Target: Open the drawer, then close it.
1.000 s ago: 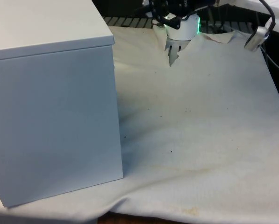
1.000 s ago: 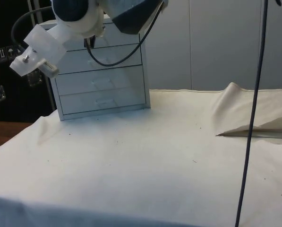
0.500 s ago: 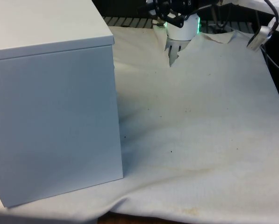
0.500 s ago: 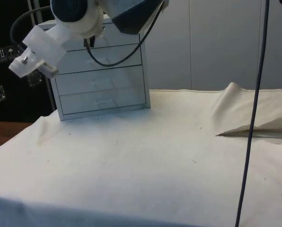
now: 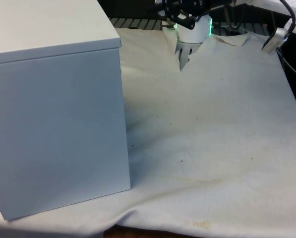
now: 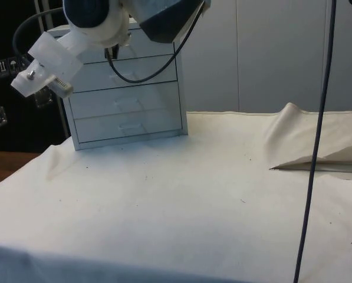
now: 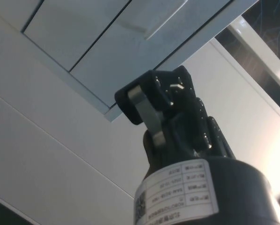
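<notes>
A pale grey chest of drawers [image 5: 53, 109] stands at the front view's left, with a plain side turned to that camera. In the side view its drawer fronts [image 6: 125, 100] all sit flush and shut, each with a shallow recessed handle [image 6: 128, 125]. My gripper [image 5: 183, 63] hangs high over the cloth at the table's far end, well apart from the chest. In the wrist view the gripper [image 7: 151, 96] points towards the drawer fronts [image 7: 116, 37], with its black fingers [image 7: 147, 110] pressed together and nothing between them.
The white cloth [image 5: 212, 139] covers the table and is rucked into a raised fold [image 6: 305, 147] near the arm's base. A dark cable [image 6: 314, 153] hangs down close to the side camera. The arm's upper part [image 6: 93, 17] covers the chest's top in the side view.
The wrist has turned slightly, and a part on it has shifted a little towards the front view's right. The chest and its drawers are as before.
</notes>
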